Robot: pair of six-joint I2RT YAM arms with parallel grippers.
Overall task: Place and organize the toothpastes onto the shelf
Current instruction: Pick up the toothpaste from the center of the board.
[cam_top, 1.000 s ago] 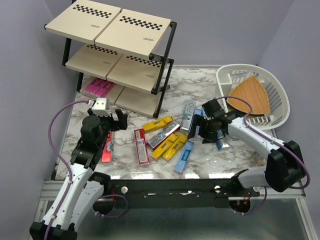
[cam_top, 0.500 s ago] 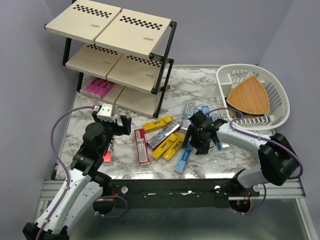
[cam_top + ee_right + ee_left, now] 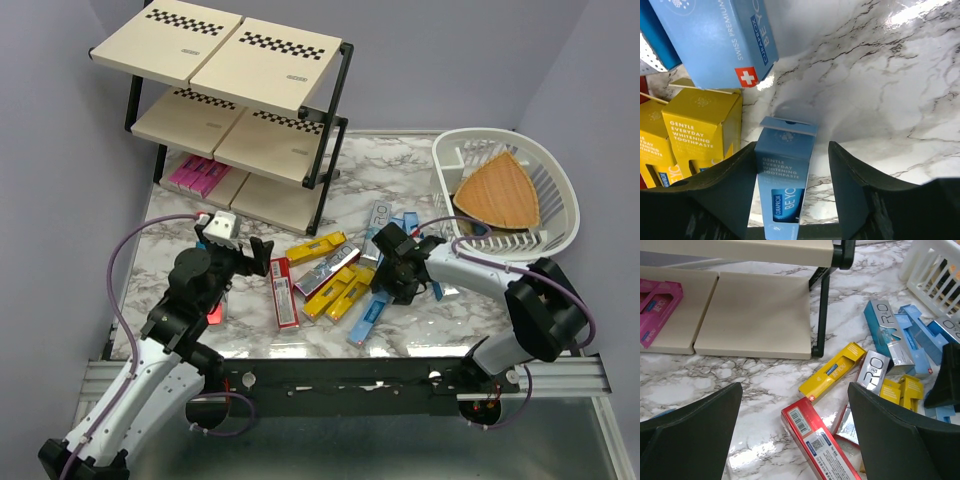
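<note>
Loose toothpastes lie in a pile mid-table: a red box (image 3: 283, 293), yellow boxes (image 3: 340, 292), a silver box (image 3: 326, 269) and a light blue box (image 3: 366, 318). Pink toothpastes (image 3: 195, 175) rest on the bottom board of the shelf (image 3: 240, 60). My left gripper (image 3: 795, 387) hangs wide open above the red box (image 3: 820, 445), touching nothing. My right gripper (image 3: 792, 147) straddles the end of the light blue box (image 3: 785, 185). Its left finger (image 3: 730, 185) is against the box, while a gap shows at the right finger (image 3: 855, 185).
A white basket (image 3: 500, 133) holding a wedge-shaped wooden board (image 3: 500, 190) stands at the back right. Teal and blue boxes (image 3: 887, 330) lie near the shelf's black leg (image 3: 824, 315). Another red box (image 3: 213, 305) lies under my left arm.
My right gripper moved down onto the pile and its jaws narrowed around the light blue box. My left gripper shifted right toward the red box, still wide open.
</note>
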